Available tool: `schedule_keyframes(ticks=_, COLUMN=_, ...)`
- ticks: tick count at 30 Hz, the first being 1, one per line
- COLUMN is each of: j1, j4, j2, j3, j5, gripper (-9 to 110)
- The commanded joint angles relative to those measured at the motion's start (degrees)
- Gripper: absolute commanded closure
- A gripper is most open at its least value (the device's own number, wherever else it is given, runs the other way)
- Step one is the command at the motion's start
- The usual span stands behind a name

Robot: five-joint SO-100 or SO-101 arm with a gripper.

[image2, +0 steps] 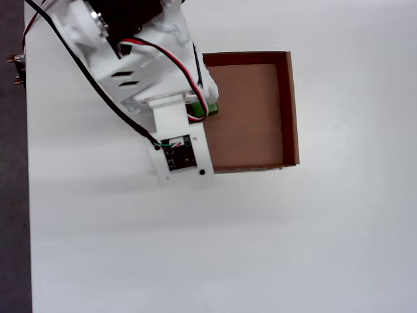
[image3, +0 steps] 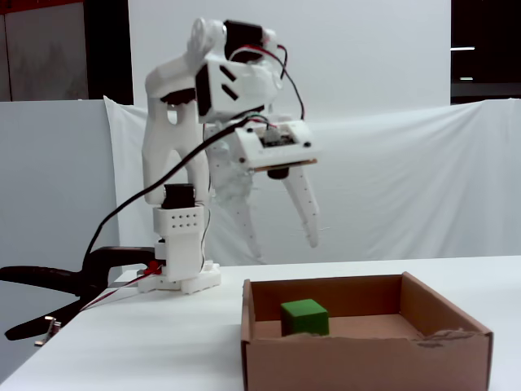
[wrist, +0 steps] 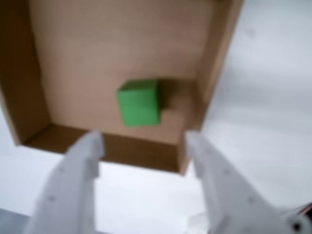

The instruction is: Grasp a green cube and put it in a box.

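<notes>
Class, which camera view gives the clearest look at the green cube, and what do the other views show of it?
The wrist view: the green cube sits unobstructed on the floor of the box, beyond the open fingers. The fixed view shows it small, partly behind the front wall. The overhead view shows only a green sliver beside the arm.

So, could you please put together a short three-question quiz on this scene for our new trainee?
1. True or false: the green cube rests on the floor of the box.
2. In the fixed view, the gripper is: A) closed on the cube, B) open and raised above the box, C) resting on the table.
3. In the overhead view, what covers most of the cube?

Key:
1. True.
2. B; its fingers are spread apart and empty in the wrist view.
3. The arm; only a green sliver shows at the box's left side.
</notes>
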Motion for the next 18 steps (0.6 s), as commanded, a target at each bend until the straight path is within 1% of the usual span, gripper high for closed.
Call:
schedule_keyframes(ticks=1, j1=1.58, j4=1.14, j2=5.71, j3=-3.34, j5=-0.35, gripper=79)
schedule_keyframes(ticks=7, j1=5.27, j4=2.99, j2=9.14, j3=-2.64, j5=-1.93, gripper=79)
schedule_keyframes(ticks=10, j1=7.21, j4=2.55, j2=12.13, j3=0.44, j5=-4.75, gripper=79)
schedule_keyframes(ticks=18, j1=12.39, j4=-0.35, j2=20.13, j3=8.53, j5=-5.89, gripper=79)
